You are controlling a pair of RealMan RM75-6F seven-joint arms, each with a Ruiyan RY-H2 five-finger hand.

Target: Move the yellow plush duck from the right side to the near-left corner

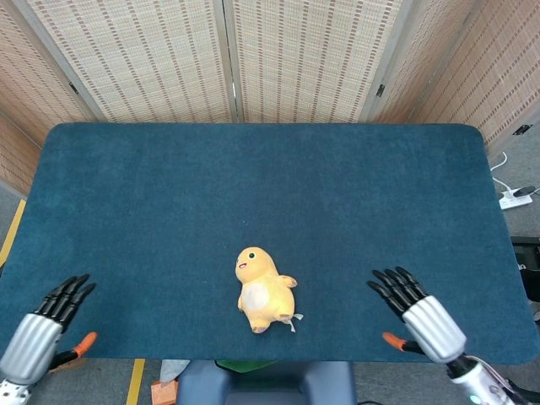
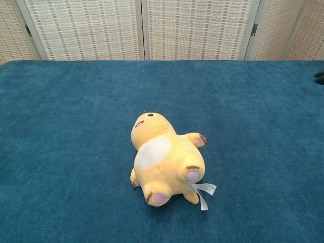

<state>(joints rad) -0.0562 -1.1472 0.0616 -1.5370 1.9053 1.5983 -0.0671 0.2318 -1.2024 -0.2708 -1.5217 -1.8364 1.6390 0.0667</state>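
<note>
The yellow plush duck (image 1: 262,288) lies on its back near the middle of the table's near edge, head pointing away from me; in the chest view the yellow plush duck (image 2: 164,160) fills the centre, a white tag at its feet. My right hand (image 1: 418,314) hovers at the near right, fingers spread, holding nothing, well clear of the duck. At the near-left corner my left hand (image 1: 44,325) shows with fingers stretched out and empty. The chest view catches only a dark fingertip (image 2: 319,77) at its right edge.
The table is covered by a dark blue cloth (image 1: 270,186). Woven folding screens (image 1: 228,59) stand behind the far edge. A power strip (image 1: 516,197) lies on the floor to the right.
</note>
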